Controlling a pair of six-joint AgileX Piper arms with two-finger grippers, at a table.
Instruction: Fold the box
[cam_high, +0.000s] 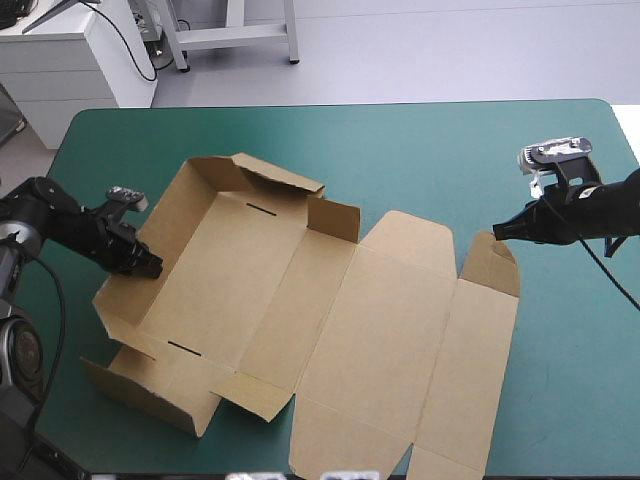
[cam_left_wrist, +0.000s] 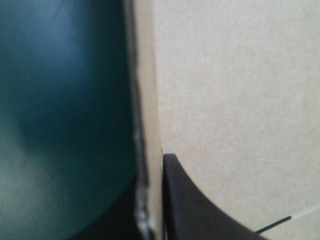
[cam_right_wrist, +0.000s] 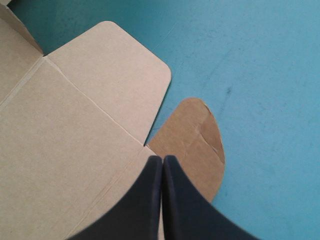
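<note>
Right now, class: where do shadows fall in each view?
High view: the box has raised walls darker than its floor. Left wrist view: the teal-green cover darkens beside the held wall. Right wrist view: the raised flap is shaded, the flat board bright.

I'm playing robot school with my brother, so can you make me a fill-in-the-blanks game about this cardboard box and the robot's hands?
1. The left hand is shut on a raised ___ of the box.
2. The right hand is ___, at a small rounded flap.
3. The box's lid lies ___ on the table cover.
4. The box is made of ___ board.
Missing words: wall; shut; flat; brown.
</note>
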